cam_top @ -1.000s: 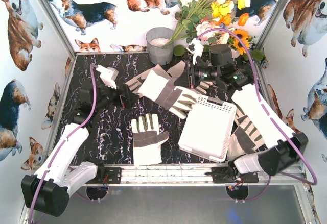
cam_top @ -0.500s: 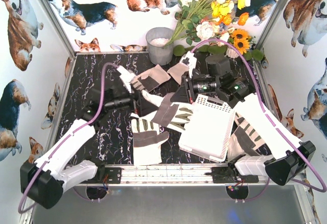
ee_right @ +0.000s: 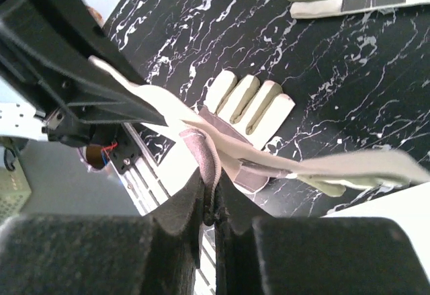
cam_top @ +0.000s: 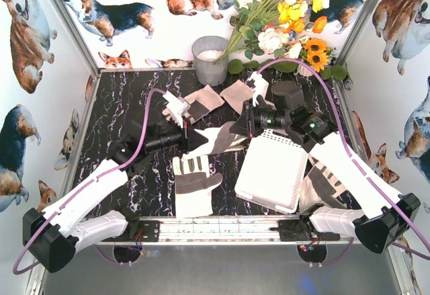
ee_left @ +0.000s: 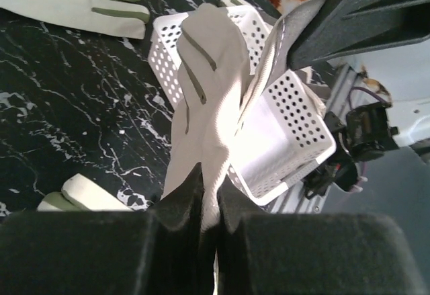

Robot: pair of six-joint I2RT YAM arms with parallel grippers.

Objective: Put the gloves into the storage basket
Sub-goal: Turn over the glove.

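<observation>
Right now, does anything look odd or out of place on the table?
Yes. One glove is pinched by both the left gripper and the right gripper at once, stretched in the air between them beside the storage basket. The basket also sits askew on the table.

– Where's the white perforated plastic storage basket [cam_top: 272, 174]?
– On the black marbled table [cam_top: 121, 107], right of centre. A cream fabric work glove [cam_top: 193, 186] lies flat to its left (nearer the front edge).
– The others?
– A second glove [cam_top: 220, 139] hangs pinched between the left gripper [cam_top: 200, 138] and the right gripper [cam_top: 240, 125], beside the basket's far-left corner. Two back gloves [cam_top: 201, 101] lie behind that, before the grey metal bucket [cam_top: 210, 63]. A last glove [cam_top: 321, 184] lies right of the basket.
</observation>
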